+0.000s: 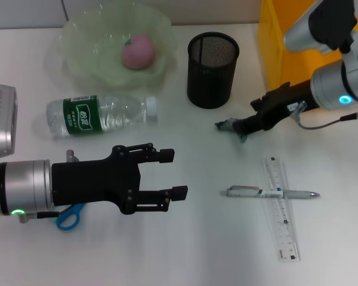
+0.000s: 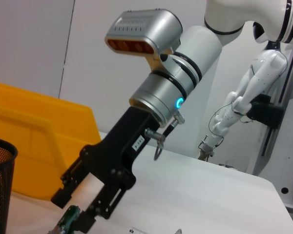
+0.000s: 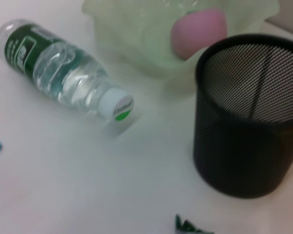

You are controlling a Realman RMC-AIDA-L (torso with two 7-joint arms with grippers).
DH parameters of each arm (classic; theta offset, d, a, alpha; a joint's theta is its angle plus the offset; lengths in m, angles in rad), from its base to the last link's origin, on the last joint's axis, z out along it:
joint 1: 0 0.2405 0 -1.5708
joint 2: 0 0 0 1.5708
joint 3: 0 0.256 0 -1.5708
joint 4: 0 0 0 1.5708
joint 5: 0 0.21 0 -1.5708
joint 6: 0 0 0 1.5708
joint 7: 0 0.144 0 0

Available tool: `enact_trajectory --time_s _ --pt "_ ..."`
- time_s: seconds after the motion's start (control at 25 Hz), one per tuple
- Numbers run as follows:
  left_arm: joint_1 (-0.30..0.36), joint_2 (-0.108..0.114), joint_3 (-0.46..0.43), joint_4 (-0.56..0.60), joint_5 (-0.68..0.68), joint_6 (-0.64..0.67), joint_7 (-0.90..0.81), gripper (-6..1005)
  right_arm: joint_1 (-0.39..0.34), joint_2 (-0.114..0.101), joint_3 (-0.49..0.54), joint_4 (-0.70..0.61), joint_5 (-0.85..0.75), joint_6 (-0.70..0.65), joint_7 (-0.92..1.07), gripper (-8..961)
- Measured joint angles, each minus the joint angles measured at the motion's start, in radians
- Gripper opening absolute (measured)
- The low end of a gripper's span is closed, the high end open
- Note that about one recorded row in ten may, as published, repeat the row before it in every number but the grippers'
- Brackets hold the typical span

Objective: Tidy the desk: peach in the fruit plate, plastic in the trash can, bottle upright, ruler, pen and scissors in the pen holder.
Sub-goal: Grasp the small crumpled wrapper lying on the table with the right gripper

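Bottle lying sideways, green label, white cap

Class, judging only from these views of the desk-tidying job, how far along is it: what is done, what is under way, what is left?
Done: the peach lies in the plate. Under way: the right gripper is at the plastic scrap beside the holder, with the yellow bin behind. Left: the bottle lies on its side; ruler and pen lie crossed; scissors sit under the open left gripper; the holder looks empty.

Bottle — green label with white characters, too small to read.
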Motion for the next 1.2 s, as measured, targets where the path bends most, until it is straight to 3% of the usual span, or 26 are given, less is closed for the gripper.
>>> enact_trajectory --time_s 0.84,1.08,1.2 --pt "0.004 -0.002 0.004 0.0 0.0 -0.01 0.0 785 0.0 0.0 -0.021 0.044 0.0 0.03 -0.002 713" --pt "-0.001 -0.002 0.005 0.0 0.0 -0.01 0.0 785 -0.002 0.0 -0.021 0.042 -0.001 0.034 -0.004 543" --pt "-0.002 -0.002 0.003 0.0 0.0 -0.012 0.0 785 -0.002 0.0 -0.021 0.042 -0.001 0.036 -0.01 394"
